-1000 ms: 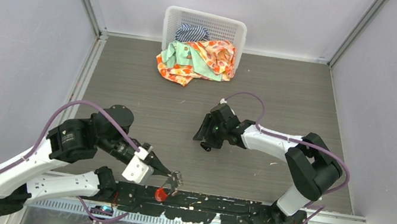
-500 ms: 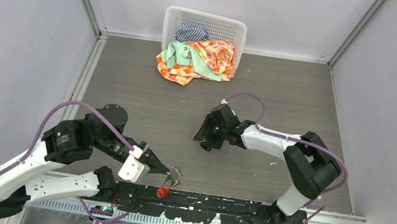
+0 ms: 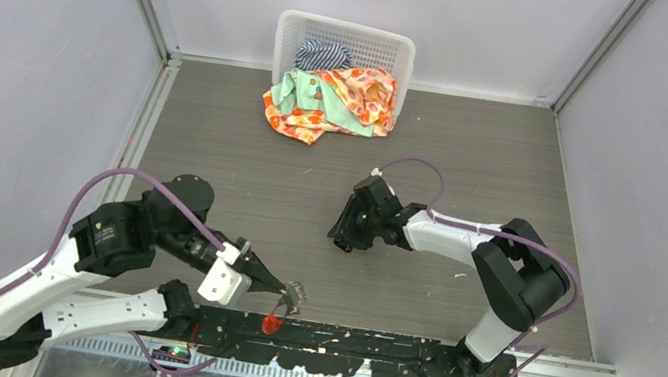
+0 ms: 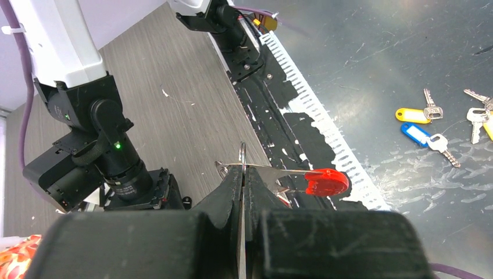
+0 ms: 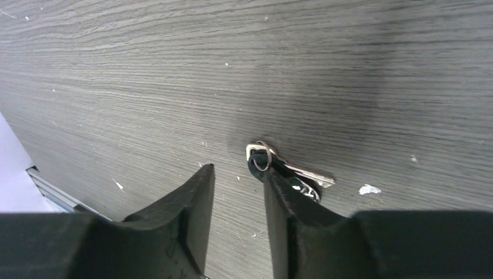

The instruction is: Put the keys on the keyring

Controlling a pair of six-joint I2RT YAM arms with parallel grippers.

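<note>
Pinching the thin grey keyring, with its red tag hanging just above the black rail, the left gripper is closed, while the right gripper, jaws narrowly apart, has one fingertip at the black-headed key lying beyond that rail.

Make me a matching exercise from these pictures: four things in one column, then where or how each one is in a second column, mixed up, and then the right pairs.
Things:
1. keyring
2. key
3. basket
4. right gripper

States:
A. open, low over the table
B. at the back, clothes spilling out
C. pinched in the shut left gripper
D. lying flat on the table

Pairs: 1-C, 2-D, 3-B, 4-A
</note>
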